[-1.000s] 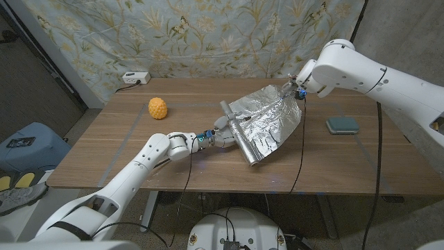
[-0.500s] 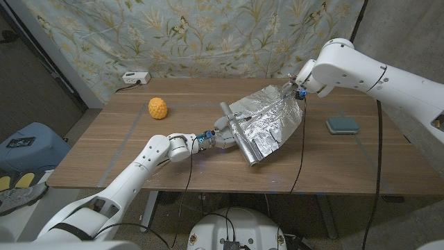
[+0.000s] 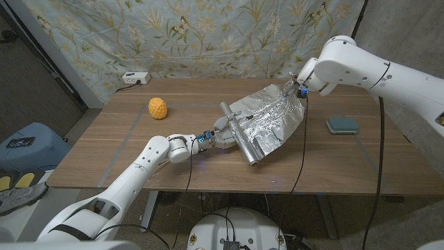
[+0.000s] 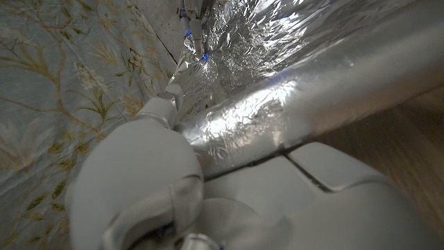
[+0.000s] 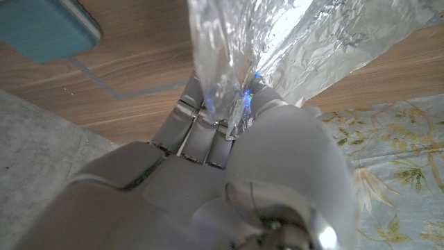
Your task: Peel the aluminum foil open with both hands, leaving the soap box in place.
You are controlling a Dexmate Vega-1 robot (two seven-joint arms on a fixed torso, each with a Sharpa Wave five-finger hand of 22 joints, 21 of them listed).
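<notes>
While the aluminum foil (image 3: 267,123) lies spread in a crinkled sheet right of the middle of the head view, both hands grip it at opposite ends. The left hand (image 3: 223,137) reaches in from the lower left and holds the rolled edge of the foil near the frame's centre; in the left wrist view that hand (image 4: 149,163) has its fingers closed against a thick silvery roll (image 4: 291,111) of the sheet. The right hand (image 3: 297,88) comes in from the upper right and pinches the far corner of the foil, lifted off the table (image 3: 125,149); in the right wrist view its fingers (image 5: 201,125) clamp a gathered strip of foil (image 5: 215,55). The sheet slopes from the raised corner at the right hand down to the rolled edge. I cannot tell where a soap box lies under the foil. A teal rectangular pad (image 3: 343,125) lies on the table at centre right, well apart from the foil. A yellow pineapple-like fruit (image 3: 158,108) sits toward the upper left of the table, and a white power strip (image 3: 135,78) rests at its far edge.
</notes>
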